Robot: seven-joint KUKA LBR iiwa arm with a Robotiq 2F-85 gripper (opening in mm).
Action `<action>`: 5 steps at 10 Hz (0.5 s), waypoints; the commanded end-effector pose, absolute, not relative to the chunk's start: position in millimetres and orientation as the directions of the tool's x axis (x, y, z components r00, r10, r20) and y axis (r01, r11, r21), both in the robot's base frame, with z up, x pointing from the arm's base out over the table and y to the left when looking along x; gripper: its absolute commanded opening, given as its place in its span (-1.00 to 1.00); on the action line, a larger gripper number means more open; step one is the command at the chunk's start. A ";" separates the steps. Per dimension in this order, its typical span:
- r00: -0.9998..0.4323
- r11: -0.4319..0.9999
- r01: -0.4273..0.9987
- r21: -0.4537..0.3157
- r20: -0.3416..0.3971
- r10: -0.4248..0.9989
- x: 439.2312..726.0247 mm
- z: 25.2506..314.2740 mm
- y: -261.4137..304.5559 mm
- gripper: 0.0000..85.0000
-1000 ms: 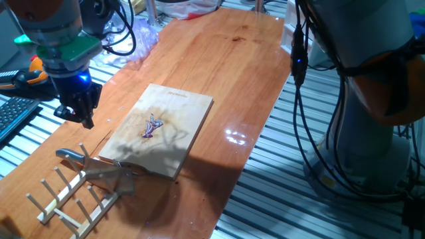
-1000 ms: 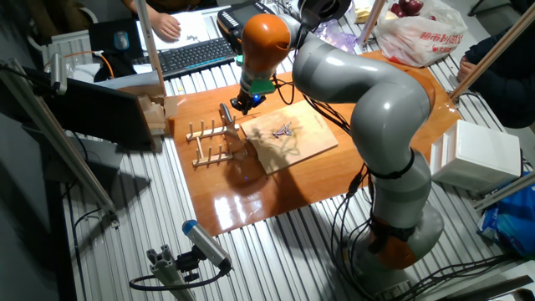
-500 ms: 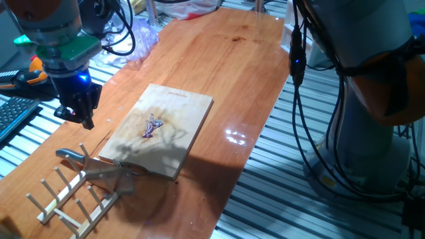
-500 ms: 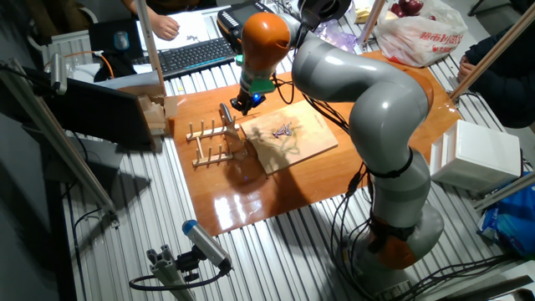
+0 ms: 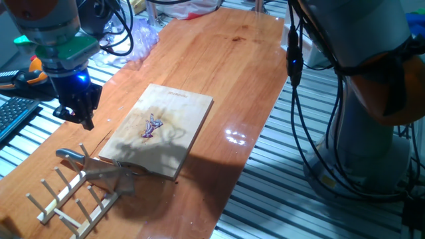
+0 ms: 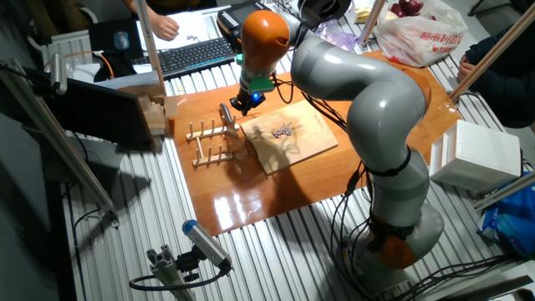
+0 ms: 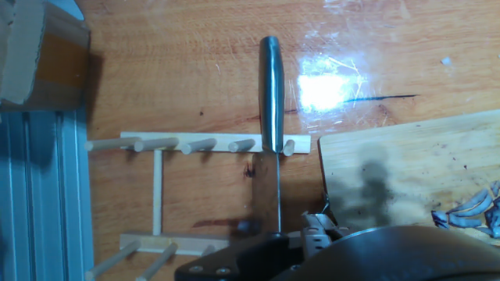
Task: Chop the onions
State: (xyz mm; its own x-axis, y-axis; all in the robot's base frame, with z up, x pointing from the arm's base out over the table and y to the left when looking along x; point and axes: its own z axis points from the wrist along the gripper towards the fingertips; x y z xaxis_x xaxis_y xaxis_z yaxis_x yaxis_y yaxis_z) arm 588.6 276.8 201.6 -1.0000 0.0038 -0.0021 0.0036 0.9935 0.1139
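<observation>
Lying mid-board [image 5: 166, 126], the onions [image 5: 151, 125] form a thin purple clump, long axis pointing along the board's length; the hand [image 5: 85, 117] hovers beside it over the table [image 5: 219, 60]; its fingers are shut.

Onions [image 5: 152, 126]: thin purple slivers, small loose cluster lying mid wooden board [image 5: 178, 113]

The black cable [image 5: 292, 60] hanging at the arm's base has swung slightly; the arm's elbow and upper links have also shifted slightly.
</observation>
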 end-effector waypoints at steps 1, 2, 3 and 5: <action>-1.000 0.994 -0.002 0.107 -0.005 -0.002 588.4 201.6 276.6 -1.00; -1.000 0.995 -0.008 0.100 -0.006 -0.008 588.2 201.7 276.7 -1.00; -1.000 0.995 -0.008 0.095 -0.006 -0.008 588.2 201.7 276.7 -1.00; -1.000 0.997 -0.013 0.070 -0.018 -0.012 588.1 201.9 276.8 -0.60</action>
